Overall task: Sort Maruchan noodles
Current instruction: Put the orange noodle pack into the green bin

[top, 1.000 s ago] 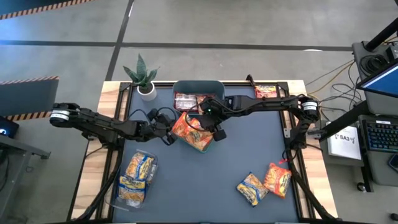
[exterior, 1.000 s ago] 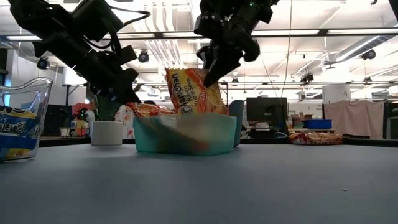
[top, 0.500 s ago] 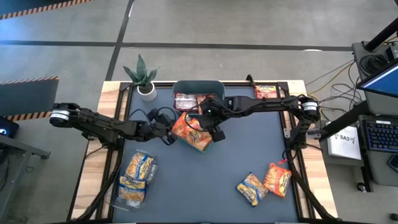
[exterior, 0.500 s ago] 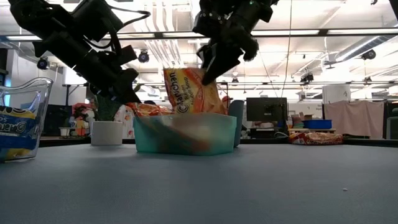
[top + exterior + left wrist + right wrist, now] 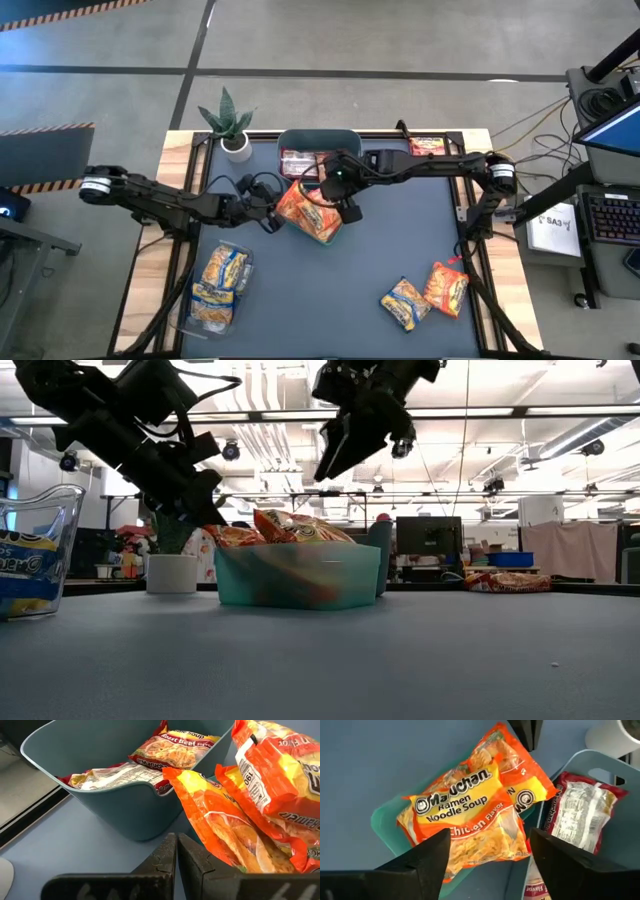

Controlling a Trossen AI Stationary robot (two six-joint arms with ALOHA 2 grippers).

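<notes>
The right end effector (image 5: 341, 197) hangs above the small green tray (image 5: 382, 827) near the middle of the counter (image 5: 400, 240), its fingers spread wide with nothing between them; two orange noodle packets (image 5: 470, 820) lie stacked in that tray directly beneath it, the upper one showing its printed face, the lower one poking out past it; the left end effector (image 5: 176, 851) sits just beside the tray, its fingers pressed together and gripping nothing, their tips close to the edge of an orange packet; behind the tray, touching or nearly touching it, stands the grey-teal tub (image 5: 318, 141), which holds dark red packets (image 5: 145, 762), one face up and another showing its white back; at the left front of the counter a clear container (image 5: 35, 550) holds yellow-and-blue packets (image 5: 220, 285); at the right front one yellow packet (image 5: 405, 303) and one orange packet (image 5: 447, 288) lie loose on the surface, touching each other; one more dark red packet (image 5: 428, 147) lies at the far right edge; a potted plant (image 5: 230, 122) stands at the far left corner.
</notes>
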